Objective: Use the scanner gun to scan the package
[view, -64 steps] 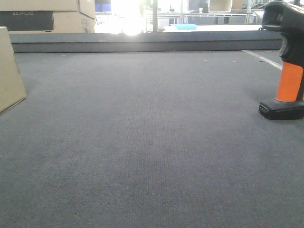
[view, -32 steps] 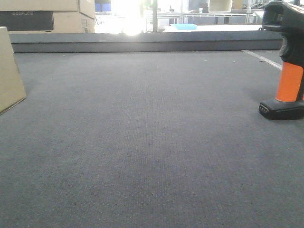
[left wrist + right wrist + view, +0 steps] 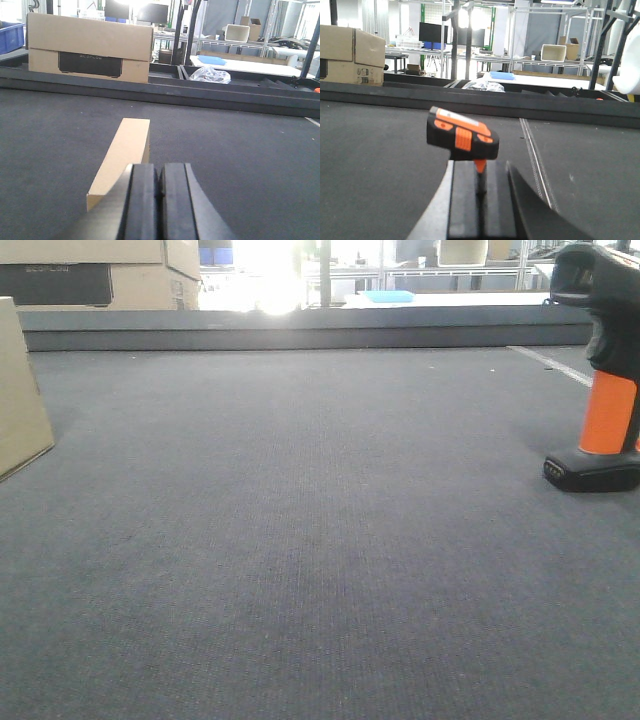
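The scanner gun [image 3: 608, 410], black with an orange handle, stands upright on its base at the right edge of the dark mat. In the right wrist view it [image 3: 462, 135] stands just beyond my right gripper [image 3: 481, 167], whose jaws are together with nothing between them. The package [image 3: 20, 390], a flat tan cardboard box, leans at the far left edge of the front view. In the left wrist view it [image 3: 125, 155] lies ahead and slightly left of my left gripper [image 3: 160, 172], which is shut and empty. Neither gripper shows in the front view.
A raised dark ledge [image 3: 300, 330] runs along the back of the mat. A large cardboard box [image 3: 90, 47] sits behind it at the left. A white line [image 3: 550, 362] crosses the mat at the far right.
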Motion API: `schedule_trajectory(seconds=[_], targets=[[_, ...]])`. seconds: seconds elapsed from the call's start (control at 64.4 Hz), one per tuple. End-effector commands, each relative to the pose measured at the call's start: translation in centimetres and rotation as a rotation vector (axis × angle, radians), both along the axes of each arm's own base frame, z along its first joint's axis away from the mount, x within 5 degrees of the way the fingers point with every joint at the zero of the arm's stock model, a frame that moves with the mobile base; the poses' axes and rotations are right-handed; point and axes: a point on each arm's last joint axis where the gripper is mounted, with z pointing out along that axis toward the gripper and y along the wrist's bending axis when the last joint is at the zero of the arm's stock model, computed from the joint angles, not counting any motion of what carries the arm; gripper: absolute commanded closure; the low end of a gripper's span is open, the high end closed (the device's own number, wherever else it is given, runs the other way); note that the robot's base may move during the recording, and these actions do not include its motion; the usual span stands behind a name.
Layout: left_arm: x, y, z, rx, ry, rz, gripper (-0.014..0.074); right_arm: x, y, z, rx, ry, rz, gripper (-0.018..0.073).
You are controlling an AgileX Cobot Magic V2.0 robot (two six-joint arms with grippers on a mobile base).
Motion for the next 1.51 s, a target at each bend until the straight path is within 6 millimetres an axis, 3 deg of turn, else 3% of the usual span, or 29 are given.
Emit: schedule_trajectory(seconds=[0.0,0.124,1.319,1.428,1.49], targets=[[0.0,0.0,0.1,0.001,-0.012,-0.001,0.0707,-0.1,0.0,-1.4,0.005,0.011,-0.003,0.0718],[-0.1,0.0,0.1,0.001,-0.014,-0.001,0.0707,0.4,-0.1,-3.6,0.022,0.021,-0.011,0.0718],[-0.1,0.0,0.1,0.001,-0.014,-0.001,0.0707,0.3,-0.2,-3.0,0.007,-0.038,-0.017,0.0721],[0.4,0.3,-0.6,0.049,-0.013,0.03,0.0707,0.3,-0.2,-3.0,0.007,-0.038,-0.017,0.0721],[1.2,0.4,-2.0,0.055,-0.008,0.026,0.0707,0.3,-0.2,-3.0,0.007,-0.038,-0.017,0.0721]])
